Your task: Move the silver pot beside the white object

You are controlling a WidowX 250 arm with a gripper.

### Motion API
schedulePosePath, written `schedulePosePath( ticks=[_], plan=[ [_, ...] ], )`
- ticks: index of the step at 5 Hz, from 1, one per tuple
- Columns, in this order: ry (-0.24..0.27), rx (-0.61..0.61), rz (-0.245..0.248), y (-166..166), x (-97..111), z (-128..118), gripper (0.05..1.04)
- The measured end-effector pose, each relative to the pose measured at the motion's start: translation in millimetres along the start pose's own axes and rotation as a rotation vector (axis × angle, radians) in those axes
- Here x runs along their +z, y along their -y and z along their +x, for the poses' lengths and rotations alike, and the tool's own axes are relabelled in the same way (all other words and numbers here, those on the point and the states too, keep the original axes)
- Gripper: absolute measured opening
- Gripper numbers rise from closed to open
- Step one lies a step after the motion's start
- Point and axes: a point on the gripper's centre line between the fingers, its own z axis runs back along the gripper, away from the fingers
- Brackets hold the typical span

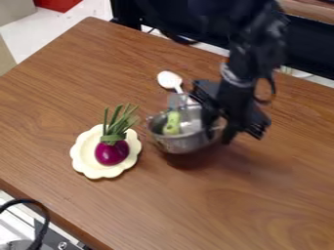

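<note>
Around the middle of the table, the silver pot (183, 145) holds a green item (172, 123), and a shadow lies just below it. The black gripper (219, 133) hangs over the pot's right side, shut on its rim or handle there. Behind the pot lies a white spoon (170, 79), its handle running toward the pot. A cream-white scalloped plate (89, 166) is to the pot's left, a short gap apart. On this plate rests a purple vegetable (112, 153) with green stalks leaning toward the pot.
The brown wooden table (261, 205) has its left front edge running down from the left side of the view. A black cable (44, 217) curves beyond that edge at the lower left. Behind the back edge is a dark surface.
</note>
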Motion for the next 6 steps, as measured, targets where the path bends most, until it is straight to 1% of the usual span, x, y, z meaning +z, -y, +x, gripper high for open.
schedulePosePath(
  ticks=[1,2,3,4,5,6],
  plan=[
    [-0.038,-0.016,-0.006,31,-13,-11,0.352],
    [-0.030,0.000,-0.075,51,-13,-9,0.352],
    [-0.031,-0.024,-0.124,57,-19,-18,0.353],
    [-0.024,-0.043,-0.162,62,-24,-24,0.354],
    [-0.001,-0.074,-0.159,62,-30,-28,0.446],
    [0.036,-0.090,-0.150,62,-32,-25,0.730]
  ],
)
